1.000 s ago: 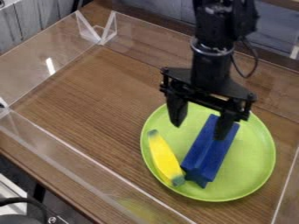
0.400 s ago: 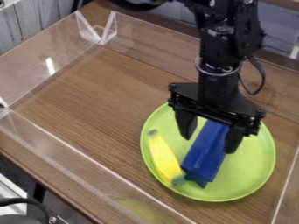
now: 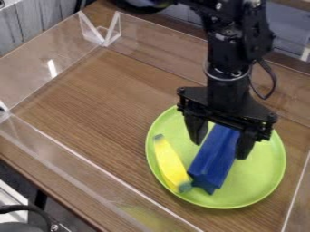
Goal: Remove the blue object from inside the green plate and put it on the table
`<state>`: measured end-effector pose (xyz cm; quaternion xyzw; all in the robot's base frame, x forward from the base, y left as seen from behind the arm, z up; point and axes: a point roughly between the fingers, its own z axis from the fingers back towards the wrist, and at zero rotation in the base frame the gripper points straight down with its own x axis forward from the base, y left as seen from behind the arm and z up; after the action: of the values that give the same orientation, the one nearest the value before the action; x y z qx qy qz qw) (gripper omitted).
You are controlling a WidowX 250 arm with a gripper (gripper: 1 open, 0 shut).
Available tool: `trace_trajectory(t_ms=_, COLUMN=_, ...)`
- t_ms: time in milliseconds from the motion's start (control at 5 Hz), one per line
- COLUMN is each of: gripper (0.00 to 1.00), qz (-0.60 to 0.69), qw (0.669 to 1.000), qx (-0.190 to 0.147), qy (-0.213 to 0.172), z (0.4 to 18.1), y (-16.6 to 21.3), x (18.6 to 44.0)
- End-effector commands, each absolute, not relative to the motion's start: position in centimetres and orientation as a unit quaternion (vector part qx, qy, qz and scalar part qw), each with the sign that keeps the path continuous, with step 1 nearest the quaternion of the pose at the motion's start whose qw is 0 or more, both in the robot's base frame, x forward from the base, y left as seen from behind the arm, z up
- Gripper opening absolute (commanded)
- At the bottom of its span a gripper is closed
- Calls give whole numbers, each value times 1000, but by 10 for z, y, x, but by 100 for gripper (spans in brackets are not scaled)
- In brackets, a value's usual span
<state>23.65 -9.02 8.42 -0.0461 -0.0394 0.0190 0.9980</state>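
Pincer [image 3: 224, 138] spread wide, straddling blue object's [image 3: 215, 160] upper end; nothing gripped.
Block lies in green plate [image 3: 269, 161], lower right, beside yellow piece [image 3: 169, 164]; lower squarely, clench across narrow sides, then lift toward bare counter [image 3: 109, 100].

My counter [image 3: 109, 100] is a brown wood-grain top bordered by low clear acrylic walls [image 3: 49, 54], and directly on it, toward its near right side, sits the large round green plate [image 3: 269, 163] with a shallow rim.

Open gripper over a plate

The black gripper [image 3: 223, 135] straddles a dark-blue grooved block [image 3: 216, 159] beside a yellow banana-shaped object [image 3: 169, 167] in the lime-green round plate [image 3: 269, 167].
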Motion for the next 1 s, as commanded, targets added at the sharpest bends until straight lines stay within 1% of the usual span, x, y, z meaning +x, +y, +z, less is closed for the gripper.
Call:
trace_trajectory(t_ms=0, gripper=100, qz=13, qw=996, qx=-56, qy=-63, z=93, y=-93, x=241)
trace_trajectory(t_ms=800, gripper=100, qz=16, qw=996, qx=-61, qy=-70, z=90, y=-95, x=246)
